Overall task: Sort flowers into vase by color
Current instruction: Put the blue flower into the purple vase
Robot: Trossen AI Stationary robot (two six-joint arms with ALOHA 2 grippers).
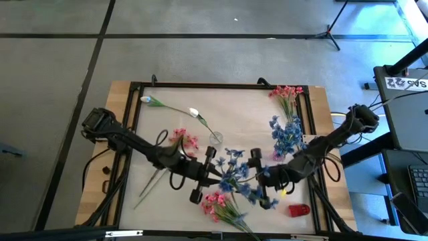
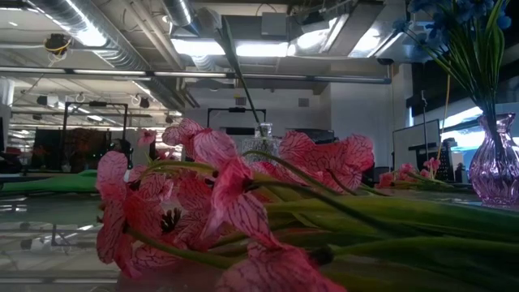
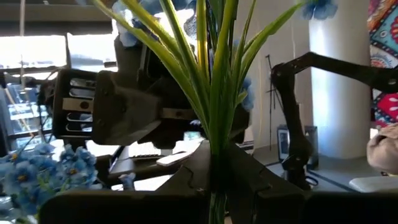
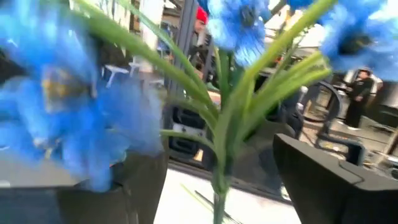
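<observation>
Both grippers mid-table: left gripper clamps blue sprig, right gripper wide

A blue sprig is held off the table at centre, stem gripped. Pink sprigs lie at the near edge and centre-left, white buds far left. Far right, a pink bunch lies on the table and a blue bunch stands in a vase.
</observation>
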